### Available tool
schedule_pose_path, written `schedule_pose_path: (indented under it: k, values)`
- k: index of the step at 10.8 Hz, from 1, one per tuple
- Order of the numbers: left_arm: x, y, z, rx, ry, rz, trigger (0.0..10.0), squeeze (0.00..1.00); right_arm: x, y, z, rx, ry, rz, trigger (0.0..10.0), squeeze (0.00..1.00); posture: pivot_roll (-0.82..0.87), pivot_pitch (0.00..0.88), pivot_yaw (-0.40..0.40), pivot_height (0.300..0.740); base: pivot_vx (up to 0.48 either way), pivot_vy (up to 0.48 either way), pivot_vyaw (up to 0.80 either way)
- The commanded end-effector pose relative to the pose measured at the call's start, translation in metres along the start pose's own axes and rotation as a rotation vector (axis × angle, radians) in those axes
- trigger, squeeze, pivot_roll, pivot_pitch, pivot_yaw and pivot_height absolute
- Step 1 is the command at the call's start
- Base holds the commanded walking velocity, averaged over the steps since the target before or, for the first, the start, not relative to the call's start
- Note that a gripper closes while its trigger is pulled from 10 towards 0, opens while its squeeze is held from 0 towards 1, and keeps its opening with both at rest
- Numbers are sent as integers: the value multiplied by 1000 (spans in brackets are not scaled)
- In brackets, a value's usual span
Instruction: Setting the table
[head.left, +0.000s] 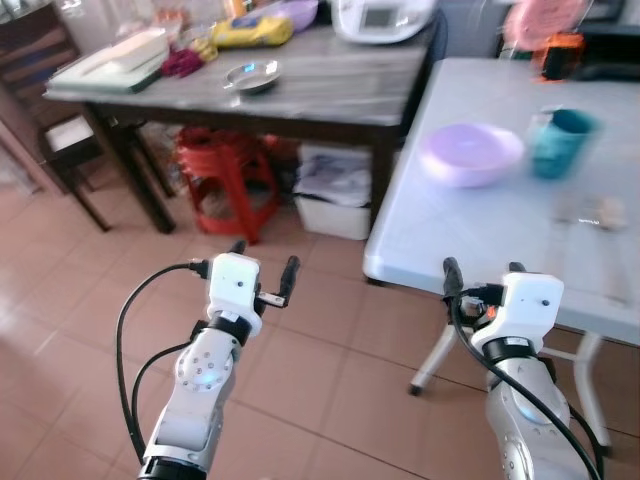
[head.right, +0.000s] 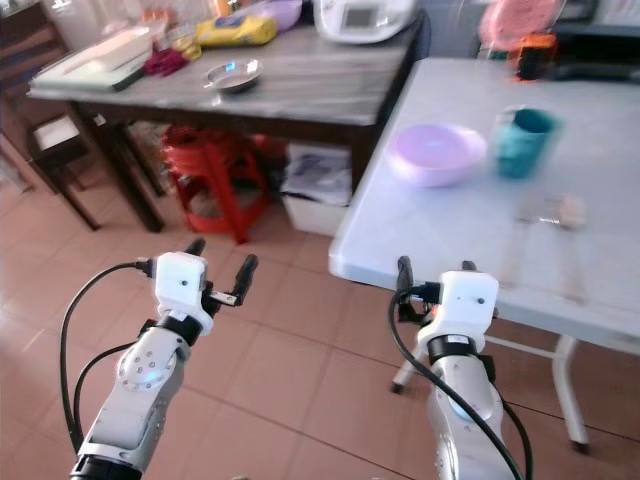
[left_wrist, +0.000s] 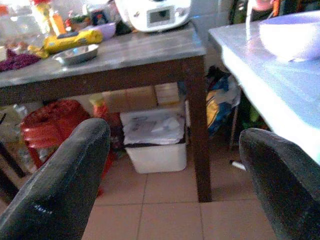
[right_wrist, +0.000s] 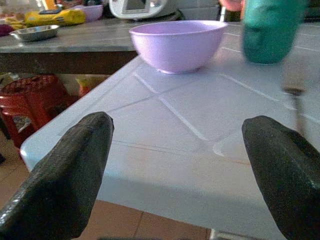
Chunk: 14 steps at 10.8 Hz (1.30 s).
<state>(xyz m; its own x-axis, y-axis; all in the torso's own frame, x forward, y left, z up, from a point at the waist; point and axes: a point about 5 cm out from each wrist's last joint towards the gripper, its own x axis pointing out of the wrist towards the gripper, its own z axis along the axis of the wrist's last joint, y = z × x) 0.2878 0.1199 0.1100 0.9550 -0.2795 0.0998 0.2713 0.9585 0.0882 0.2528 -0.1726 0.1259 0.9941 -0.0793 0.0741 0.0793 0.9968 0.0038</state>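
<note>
Both arms were raised in front of the body, nothing in either. Left gripper (head.left: 264, 268) was spread wide and empty, over the tiled floor (head.left: 330, 350), well short of either table. Right gripper (head.left: 481, 270) was also spread and empty, just at the near edge of the white folding tabletop (head.left: 470, 230), fingers (right_wrist: 65, 165) pointing across it.

On that white tabletop, from the near side outward: a lilac bowl (head.left: 470, 153) upright toward the robot's left side, a teal cup (head.left: 560, 142) just beside it to the right, apart from it. Further right lay a small blurred item, possibly cutlery; can't tell.

Beyond, to the left, a dark wood-framed tabletop (head.left: 330, 85) carried the kitchen stock: a small steel dish (head.left: 252, 75), a yellow packet (head.left: 250, 30), a purple bowl (head.left: 297, 12), a white rice cooker (head.left: 382, 17), a flat tray-like thing at the far left end. Underneath it: red plastic stools (head.left: 225, 170) and a white bin (head.left: 335, 195).

Progress read: early to mid. One bowl and one cup were placed, so one setting is partly laid. No plate, and utensils unconfirmed. Likely left: fetch more ware from the dark tabletop, with the steel dish the obvious candidate. The robot stood nearer the white table, so a turn or step left would be needed.
</note>
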Motion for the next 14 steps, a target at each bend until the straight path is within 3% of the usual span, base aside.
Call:
schedule_pose_path:
  k: [1, 4, 5, 7, 9, 12, 14]
  values:
    - [-3, 12, 1, 11, -2, 28, 10000, 0, 1, 7, 1, 20, -6, 14, 10000, 0, -82, 99, 108, 740, 0, 0, 0]
    - [-3, 12, 5, -3, -23, 19, 10000, 0, -1, 4, 5, 7, -24, 14, 10000, 0, -83, 103, 109, 740, 0, 0, -621]
    - [-2, 8, 12, -55, -43, -14, 10000, 0, 0, 7, 14, 0, -54, 27, 10000, 0, -86, 105, 111, 740, 0, 0, 0]
    - [0, 1, 23, -74, -87, -85, 10000, 0, 0, 10, 22, 19, -77, 27, 10000, 0, -90, 104, 114, 740, 0, 0, 0]
    - [0, -2, 23, -84, -86, -111, 10000, 0, -1, 8, 19, 24, -60, 20, 10000, 0, -91, 102, 113, 740, 0, 0, -684]
    - [-1, -4, 23, -88, -89, -137, 10000, 0, 0, 9, 17, 21, -54, 25, 10000, 0, -89, 99, 112, 740, 310, 0, -800]
    - [-2, -4, 22, -87, -87, -144, 10000, 0, 0, 10, 16, 21, -50, 32, 10000, 0, -88, 98, 111, 740, 347, 0, -225]
